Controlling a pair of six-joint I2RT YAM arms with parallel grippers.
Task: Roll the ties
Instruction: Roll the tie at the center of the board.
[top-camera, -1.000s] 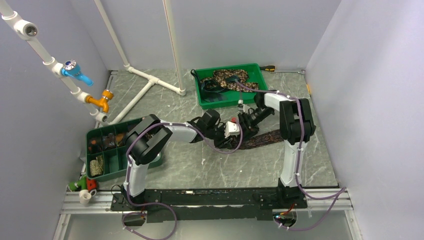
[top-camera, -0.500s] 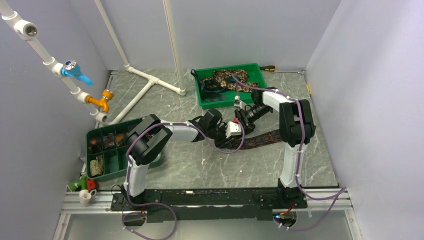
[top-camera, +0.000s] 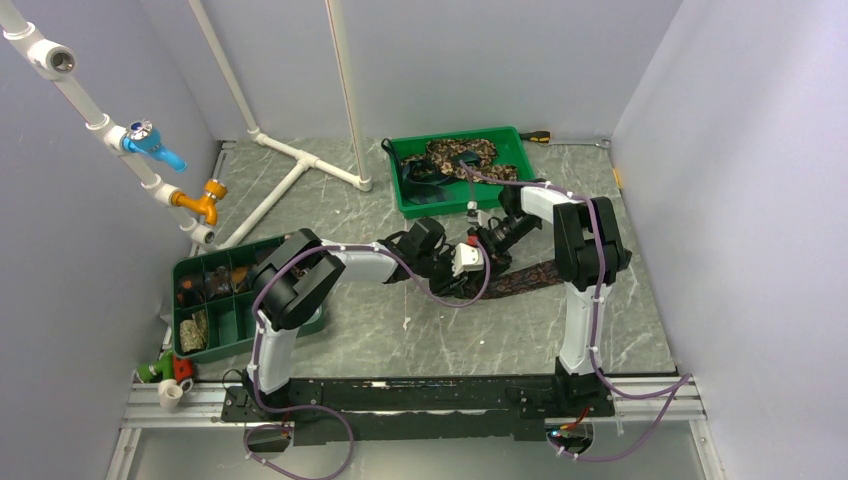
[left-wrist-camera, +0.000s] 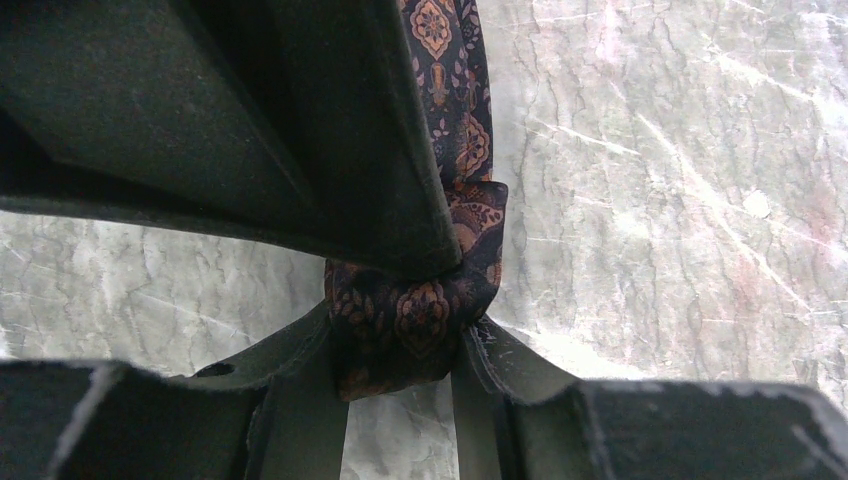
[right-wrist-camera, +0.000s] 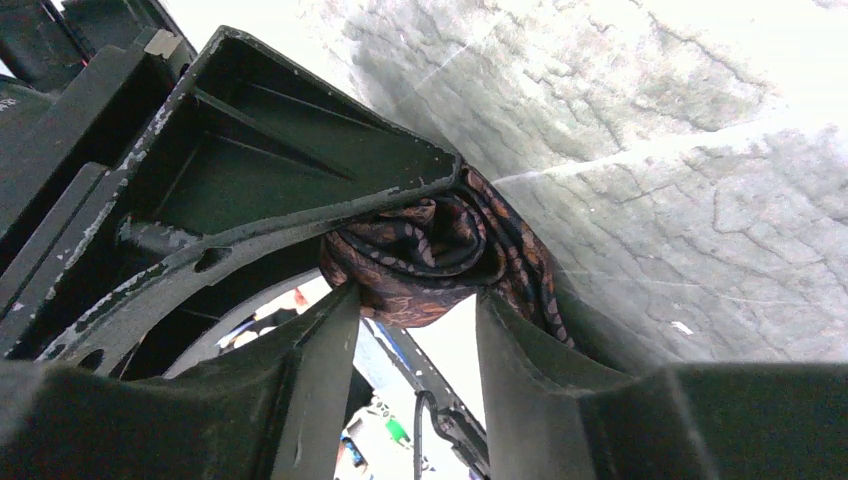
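Since a second ago the right arm's forearm has swung closer to the green tray (top-camera: 508, 150). The right claw (top-camera: 482, 240) now sits slightly nearer the tray's front wall. The left claw (top-camera: 466, 262) has kept its place just in front of that wall. The flat tail of the tie (top-camera: 525, 277) lies much as it did, on the bench (top-camera: 400, 330) in front of the tray, running out toward the tray's right-hand side. The other ties (top-camera: 460, 152) heaped inside the tray have not shifted.

From overhead the two claws meet nose to nose in front of the tray, and the arms hide the rolled end between them. The wrist cameras show it. In the left wrist view the dark, orange-figured tie (left-wrist-camera: 415, 310) is bunched into a short roll clenched between the left claw's two fingers. Its strip leads away over the marbled bench (left-wrist-camera: 680, 200), under what looks to be a finger (left-wrist-camera: 250, 120) of the right claw. The right wrist view alone shows the roll end-on (right-wrist-camera: 430, 250), with its layers wound in a spiral. It is lifted off the bench and wedged against the left claw's dark frame (right-wrist-camera: 280, 150). The roll touches both fingertips of the right claw (right-wrist-camera: 415, 300), and light shows through the gap beneath it. Whether those fingers squeeze the roll or merely flank it cannot be told.
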